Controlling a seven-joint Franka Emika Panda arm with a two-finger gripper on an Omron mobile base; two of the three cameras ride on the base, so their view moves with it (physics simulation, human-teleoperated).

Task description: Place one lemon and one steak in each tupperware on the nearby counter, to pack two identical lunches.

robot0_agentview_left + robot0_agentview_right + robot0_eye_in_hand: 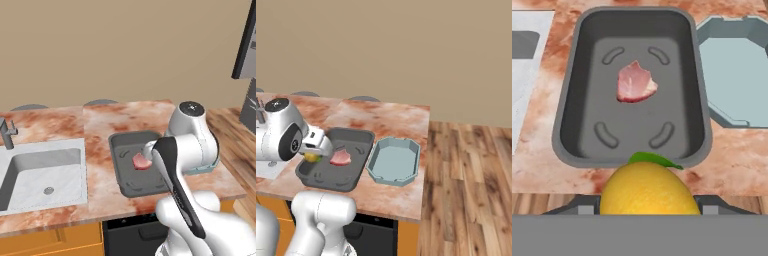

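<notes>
My gripper clasps a lemon above the dark grey tupperware's near rim, steak lying at its centre

Reddish-brown and cream marbled stone counter, polished; dark grey rounded rectangular tupperware, matt plastic; pale teal octagonal tupperware, smooth plastic; bright-yellow lemon, smooth, faint sheen; pink-red steak, moist-looking.

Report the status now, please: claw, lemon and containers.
Claw shut on lemon, near edge of grey tupperware. One steak already inside. Teal tupperware holds nothing. Path clear.
</notes>
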